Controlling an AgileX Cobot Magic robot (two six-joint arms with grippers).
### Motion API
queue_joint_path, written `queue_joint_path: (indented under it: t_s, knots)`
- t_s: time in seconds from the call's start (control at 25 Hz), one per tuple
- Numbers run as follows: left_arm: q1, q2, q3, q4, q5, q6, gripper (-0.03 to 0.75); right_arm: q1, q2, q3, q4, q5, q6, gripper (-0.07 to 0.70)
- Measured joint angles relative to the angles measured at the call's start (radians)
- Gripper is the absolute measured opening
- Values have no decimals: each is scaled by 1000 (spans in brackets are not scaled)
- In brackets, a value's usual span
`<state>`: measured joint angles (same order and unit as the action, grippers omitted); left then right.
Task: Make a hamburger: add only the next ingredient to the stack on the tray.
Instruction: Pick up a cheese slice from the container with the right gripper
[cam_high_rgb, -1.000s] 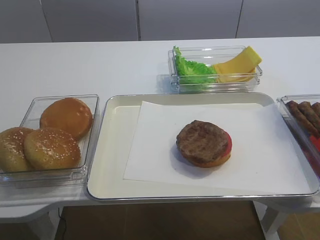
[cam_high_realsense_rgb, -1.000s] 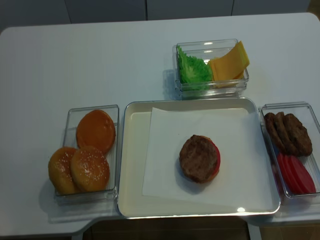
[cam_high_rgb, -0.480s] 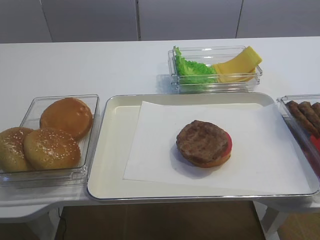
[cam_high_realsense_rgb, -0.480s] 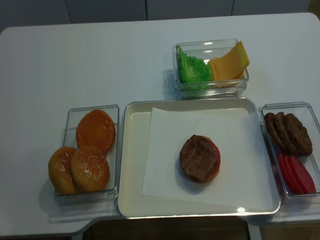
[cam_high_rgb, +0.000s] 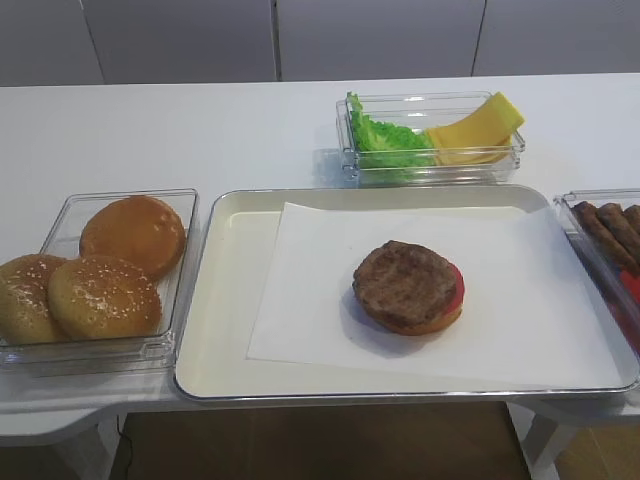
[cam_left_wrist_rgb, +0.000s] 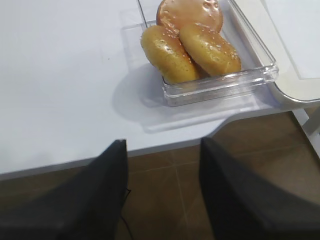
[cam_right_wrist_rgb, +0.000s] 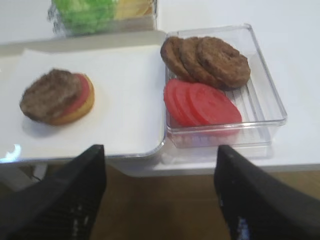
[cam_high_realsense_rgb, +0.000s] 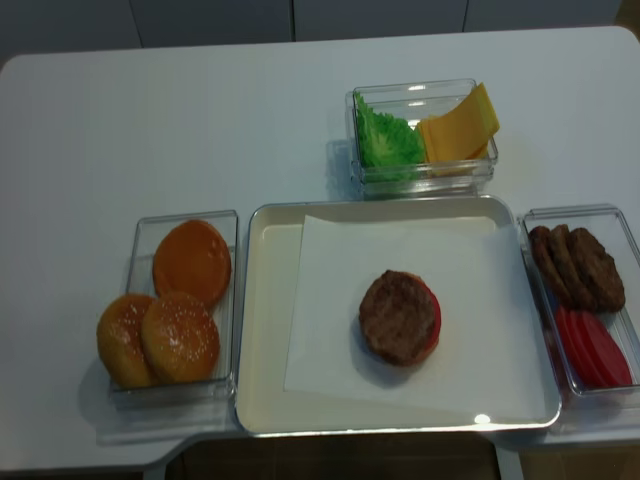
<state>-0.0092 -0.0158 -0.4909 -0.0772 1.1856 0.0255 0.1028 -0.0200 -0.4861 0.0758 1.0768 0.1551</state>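
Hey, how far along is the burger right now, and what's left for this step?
Done: the stack on the tray already has bun, tomato and patty. In hand: nothing. The right tool hangs open and empty off the table edge, and the left tool is open and empty too. Left: the cheese sits in its container beside the lettuce and has to go onto the patty.

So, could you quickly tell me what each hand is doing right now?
Left hand: open, holding nothing.
Right hand: open, holding nothing.
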Motion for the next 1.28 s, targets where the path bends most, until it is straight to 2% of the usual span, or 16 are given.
queue_joint_path:
  t_s: [0.08, 0.24, 0.56, 0.84, 1.08, 1.28]
  knots:
    - [0, 0, 0, 0, 0, 0, 351, 0, 10, -4, 8, -29, 54, 510]
    - [0, 0, 0, 0, 0, 0, 351, 0, 103, -24, 22, -82, 71, 510]
    - [0, 0, 0, 0, 0, 0, 351, 0, 411, -100, 25, -269, 21, 510]
    - [0, 0, 0, 0, 0, 0, 351, 0, 752, -218, 23, -387, -36, 510]
    - [0, 0, 0, 0, 0, 0, 351, 0, 1012, -349, 22, -443, -44, 510]
    - [0, 0, 0, 0, 0, 0, 351, 0, 1226, -491, 22, -446, -66, 510]
